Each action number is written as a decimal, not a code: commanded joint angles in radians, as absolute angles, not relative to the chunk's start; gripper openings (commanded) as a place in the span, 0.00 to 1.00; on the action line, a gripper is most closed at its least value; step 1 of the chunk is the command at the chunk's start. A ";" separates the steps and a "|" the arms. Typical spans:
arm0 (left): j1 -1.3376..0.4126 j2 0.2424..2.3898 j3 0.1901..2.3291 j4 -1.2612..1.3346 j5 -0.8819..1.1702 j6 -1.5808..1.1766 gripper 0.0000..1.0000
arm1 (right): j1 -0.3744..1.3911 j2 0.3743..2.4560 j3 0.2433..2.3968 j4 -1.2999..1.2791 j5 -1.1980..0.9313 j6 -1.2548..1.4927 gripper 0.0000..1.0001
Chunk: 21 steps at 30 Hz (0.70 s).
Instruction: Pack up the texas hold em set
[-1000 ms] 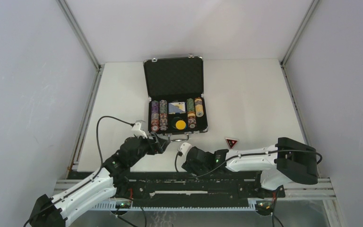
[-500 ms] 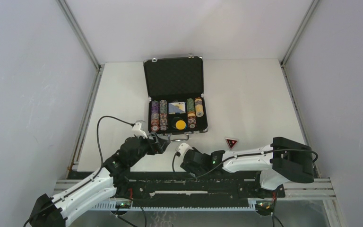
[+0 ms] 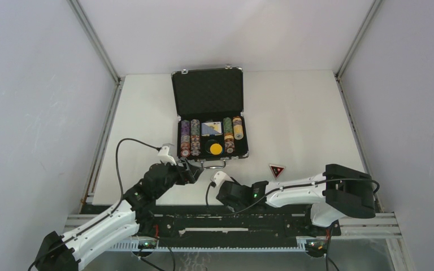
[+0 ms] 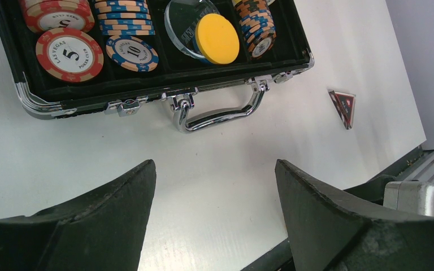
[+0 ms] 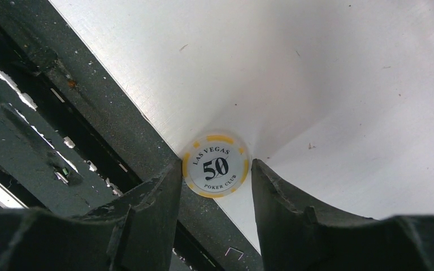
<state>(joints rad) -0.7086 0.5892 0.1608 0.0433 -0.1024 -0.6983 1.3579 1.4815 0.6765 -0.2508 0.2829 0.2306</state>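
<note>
White-shelled arms with black joints and looping black cables.

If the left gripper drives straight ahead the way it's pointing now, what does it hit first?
Most likely the metal handle on the briefcase's front edge. It sits dead ahead between the open left gripper's fingers, with only bare table before it. Height is hard to judge.

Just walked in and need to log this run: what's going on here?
Two robot arms are packing a poker set. The right gripper straddles a white-and-yellow 50 chip at the table's near edge; whether it pinches it yet is unclear. The left gripper hovers open before the open black briefcase, which holds chip stacks. A red-black triangle token lies on the table right of it.
</note>
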 commanded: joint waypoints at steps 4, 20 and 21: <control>-0.712 0.593 0.153 0.100 -0.101 -0.678 0.82 | 1.378 1.497 0.690 -0.276 0.276 0.279 0.50; -0.712 0.606 0.164 0.101 -0.090 -0.653 0.82 | 1.365 1.426 0.691 -0.263 0.283 0.279 0.33; -0.712 0.606 0.165 0.101 -0.090 -0.652 0.82 | 1.361 1.418 0.691 -0.260 0.280 0.275 0.32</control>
<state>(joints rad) -0.7086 0.6033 0.1608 0.0582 -0.0998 -0.6804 1.3655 1.4715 0.6765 -0.2588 0.2928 0.2535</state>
